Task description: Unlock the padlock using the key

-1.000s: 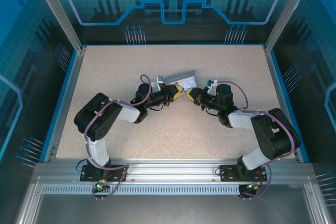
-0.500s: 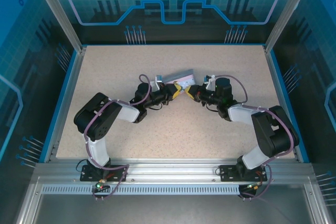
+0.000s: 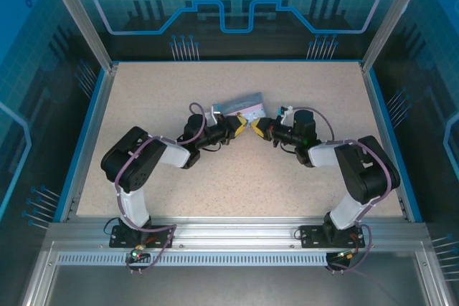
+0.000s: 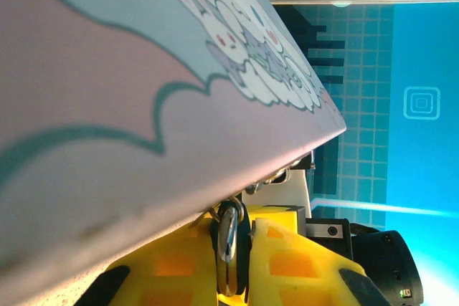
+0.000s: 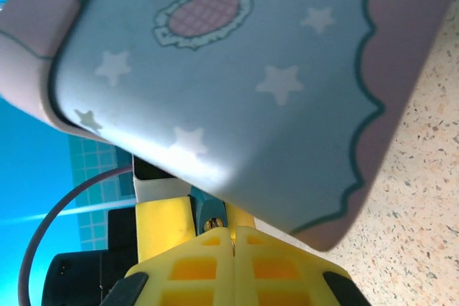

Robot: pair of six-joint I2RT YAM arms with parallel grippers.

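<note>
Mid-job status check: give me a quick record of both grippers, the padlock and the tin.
left gripper: shut on a small silvery metal piece, apparently the padlock, just under the tin's edge
right gripper: fingers shut together, facing the left one tip to tip
small dark piece: just above the right fingertips, with a brassy spot; too small to identify
tin: pale, cartoon print, tilted, right beside both grippers
table: speckled beige

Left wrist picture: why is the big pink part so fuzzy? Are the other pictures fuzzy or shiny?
Left wrist: the pale pink-and-blue cartoon-print tin is too close, so it blurs; the tiny silvery padlock looks sharper. Right wrist: a white glare patch on the tin's starry face. Top external: evenly lit, sharp, details tiny.
</note>
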